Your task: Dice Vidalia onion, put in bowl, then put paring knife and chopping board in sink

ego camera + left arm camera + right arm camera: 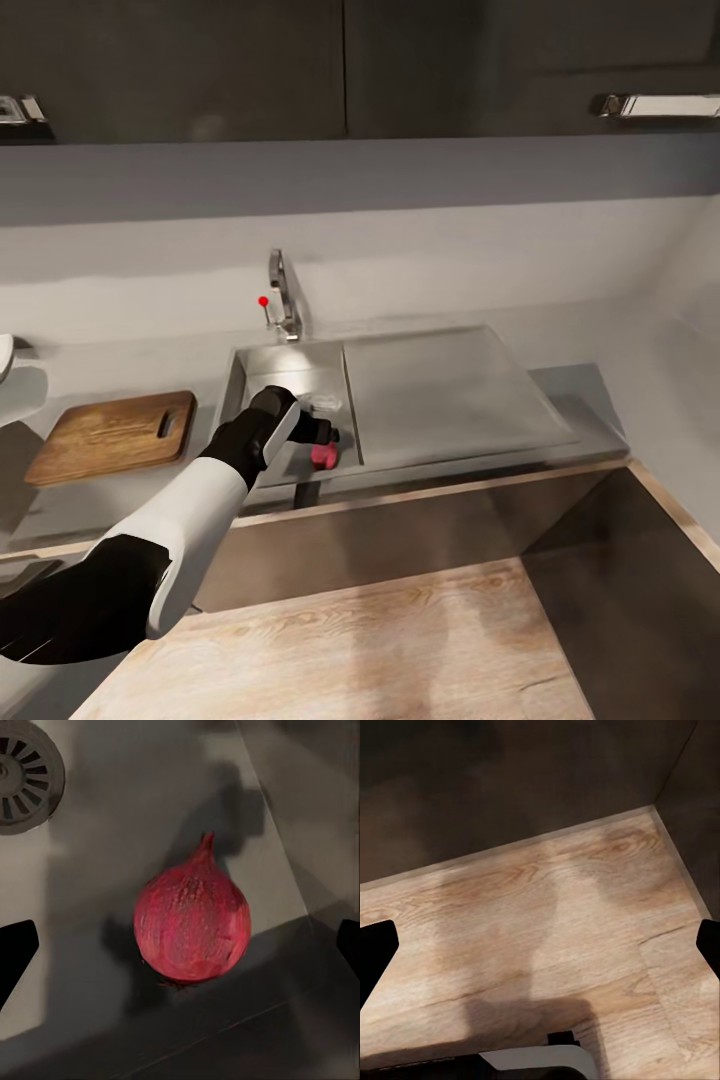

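One Vidalia onion (192, 916) in one sink (240, 372), between the spread left gripper (180, 949) fingers; one chopping board (113, 435); right gripper (540, 949) likewise spread; bowl cut off.

The left arm (150, 560), reaching toward the sink (290, 375), has a glossy black upper segment, a smooth white forearm shell, then a matte black wrist with a white side panel. The left gripper (318, 435) nearest the sink is black; in the left wrist view 2 black fingertips (15, 952) show at the frame's edges. In the right wrist view, 2 black fingertips (375, 952) and a white, black-edged housing (540, 1061).
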